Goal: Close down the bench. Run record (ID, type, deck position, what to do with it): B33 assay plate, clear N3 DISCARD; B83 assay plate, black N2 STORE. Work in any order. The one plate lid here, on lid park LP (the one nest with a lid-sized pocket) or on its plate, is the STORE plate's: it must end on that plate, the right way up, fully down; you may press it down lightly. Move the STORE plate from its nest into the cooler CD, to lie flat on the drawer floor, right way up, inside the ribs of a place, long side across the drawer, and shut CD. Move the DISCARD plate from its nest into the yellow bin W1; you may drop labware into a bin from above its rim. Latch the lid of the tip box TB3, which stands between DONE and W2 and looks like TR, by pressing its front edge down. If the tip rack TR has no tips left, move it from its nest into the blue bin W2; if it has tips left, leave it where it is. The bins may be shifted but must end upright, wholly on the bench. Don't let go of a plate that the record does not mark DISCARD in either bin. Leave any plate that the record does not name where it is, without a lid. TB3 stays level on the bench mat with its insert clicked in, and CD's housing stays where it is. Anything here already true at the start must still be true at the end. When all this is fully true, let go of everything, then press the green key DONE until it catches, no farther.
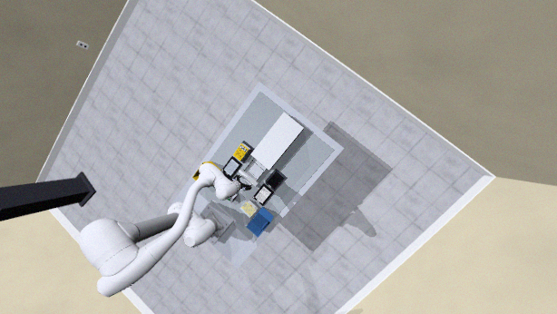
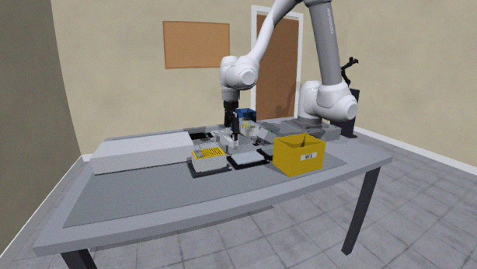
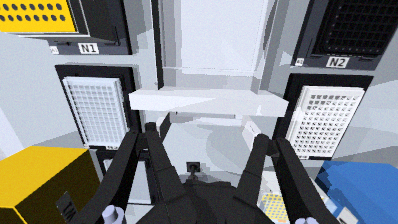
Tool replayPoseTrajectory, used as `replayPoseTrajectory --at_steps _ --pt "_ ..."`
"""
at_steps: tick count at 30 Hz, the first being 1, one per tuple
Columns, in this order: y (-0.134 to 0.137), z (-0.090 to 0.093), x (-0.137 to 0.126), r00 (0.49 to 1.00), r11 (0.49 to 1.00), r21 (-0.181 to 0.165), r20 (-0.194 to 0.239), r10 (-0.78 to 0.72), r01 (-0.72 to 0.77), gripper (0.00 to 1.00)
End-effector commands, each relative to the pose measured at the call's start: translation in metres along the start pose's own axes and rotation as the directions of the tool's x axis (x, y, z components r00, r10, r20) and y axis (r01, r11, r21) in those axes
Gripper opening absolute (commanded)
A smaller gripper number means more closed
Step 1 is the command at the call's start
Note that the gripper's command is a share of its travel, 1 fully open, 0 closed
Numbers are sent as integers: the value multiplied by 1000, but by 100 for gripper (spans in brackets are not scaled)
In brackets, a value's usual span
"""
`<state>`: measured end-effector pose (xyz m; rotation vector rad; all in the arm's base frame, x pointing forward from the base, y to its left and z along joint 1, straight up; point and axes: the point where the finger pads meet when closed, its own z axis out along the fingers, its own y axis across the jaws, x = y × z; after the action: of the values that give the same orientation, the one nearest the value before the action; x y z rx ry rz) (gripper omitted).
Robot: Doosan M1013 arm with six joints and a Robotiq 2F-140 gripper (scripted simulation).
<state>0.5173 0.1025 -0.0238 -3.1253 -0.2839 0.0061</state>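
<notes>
My gripper [image 3: 205,116] hangs low in front of the cooler CD [image 2: 141,153], fingers wide apart. They are not gripping the white bar handle [image 3: 207,102] [image 1: 256,170] of its drawer, which stands part way out of the housing. The black plate [image 3: 357,30] lies in nest N2 at the upper right of the wrist view. The yellow-topped tip rack TR [image 3: 35,15] sits in N1 at the upper left. Two pale well-patterned pieces lie in black nests left [image 3: 95,110] and right [image 3: 325,120] of the drawer. I cannot tell which is the clear plate and which the lid.
The yellow bin W1 [image 2: 299,153] stands close on my left, also in the wrist view [image 3: 40,180]. The blue bin W2 [image 3: 360,190] stands on my right. The tip box TB3 [image 3: 274,205] shows just behind my right finger. The robot base [image 2: 328,103] is at the far side.
</notes>
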Motion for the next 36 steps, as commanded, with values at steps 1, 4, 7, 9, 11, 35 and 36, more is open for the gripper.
replayPoseTrajectory --at_steps 1,4,7,9,11,35,36 --pt "0 0 0 1000 1000 0 0 0 0 87" --pt "0 0 0 1000 1000 0 0 0 0 87" --pt "0 0 0 1000 1000 0 0 0 0 87" --pt "0 0 0 1000 1000 0 0 0 0 87" --pt "0 0 0 1000 1000 0 0 0 0 87" --pt "0 -21 0 1000 1000 0 0 0 0 87" --pt "0 -23 0 1000 1000 0 0 0 0 87"
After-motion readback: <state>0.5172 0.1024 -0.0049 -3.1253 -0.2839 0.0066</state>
